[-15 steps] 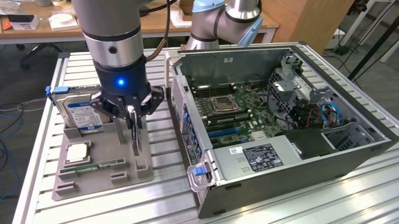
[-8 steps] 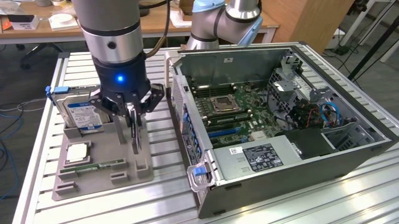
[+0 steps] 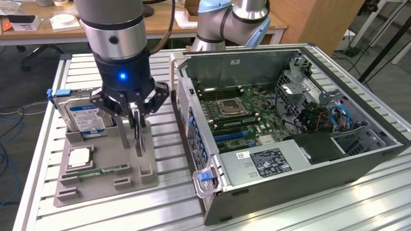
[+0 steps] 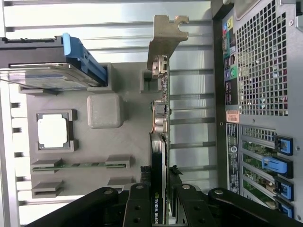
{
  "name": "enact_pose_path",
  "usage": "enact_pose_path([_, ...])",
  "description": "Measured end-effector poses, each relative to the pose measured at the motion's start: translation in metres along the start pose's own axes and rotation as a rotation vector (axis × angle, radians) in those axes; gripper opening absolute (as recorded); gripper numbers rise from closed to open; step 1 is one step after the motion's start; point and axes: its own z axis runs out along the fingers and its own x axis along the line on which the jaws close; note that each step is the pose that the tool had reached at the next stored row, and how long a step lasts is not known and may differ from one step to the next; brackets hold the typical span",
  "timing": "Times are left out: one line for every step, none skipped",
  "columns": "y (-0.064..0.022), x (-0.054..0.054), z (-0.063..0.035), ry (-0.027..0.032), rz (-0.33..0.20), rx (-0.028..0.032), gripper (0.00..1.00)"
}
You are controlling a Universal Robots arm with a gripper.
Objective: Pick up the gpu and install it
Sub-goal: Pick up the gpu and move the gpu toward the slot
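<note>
The gpu is held above the grey tray, lifted out of its slot, gripped by both flat faces. The hand hangs over it, clamped partway shut on those faces. Beside the tray on the counter, the computer case lies open, its board facing up.

The exterior view looks steeply down over the bench: tray at 8 o'clock, case at 3 o'clock. The wrist view stares down close past the fingers; both share tray, drive, case's rear.
</note>
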Motion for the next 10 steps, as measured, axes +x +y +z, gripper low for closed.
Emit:
enact_pose_path([0.0000,0.0000,-0.0008,0.0000,0.000,0.0000,0.26])
enact_pose_path([0.0000,0.0000,-0.0014,-0.0001,0.000,-0.0001,0.26])
enact_pose_path([0.0001,0.0000,-0.0018,-0.0001,0.000,-0.0002,0.26])
enact_pose_path([0.0001,-0.0001,-0.0024,-0.0001,0.000,-0.0001,0.26])
enact_pose_path([0.0001,-0.0001,-0.0030,0.0000,0.000,0.0000,0.26])
enact_pose_path([0.0001,-0.0001,-0.0035,-0.0001,0.000,-0.0001,0.26])
enact_pose_path([0.0001,-0.0001,-0.0037,-0.0002,0.000,-0.0003,0.26])
enact_pose_path([0.0002,-0.0001,-0.0037,-0.0002,0.000,-0.0003,0.26])
enact_pose_path([0.0002,-0.0001,-0.0037,-0.0002,0.000,-0.0003,0.26])
enact_pose_path([0.0002,-0.0001,-0.0039,0.0000,0.000,-0.0001,0.26])
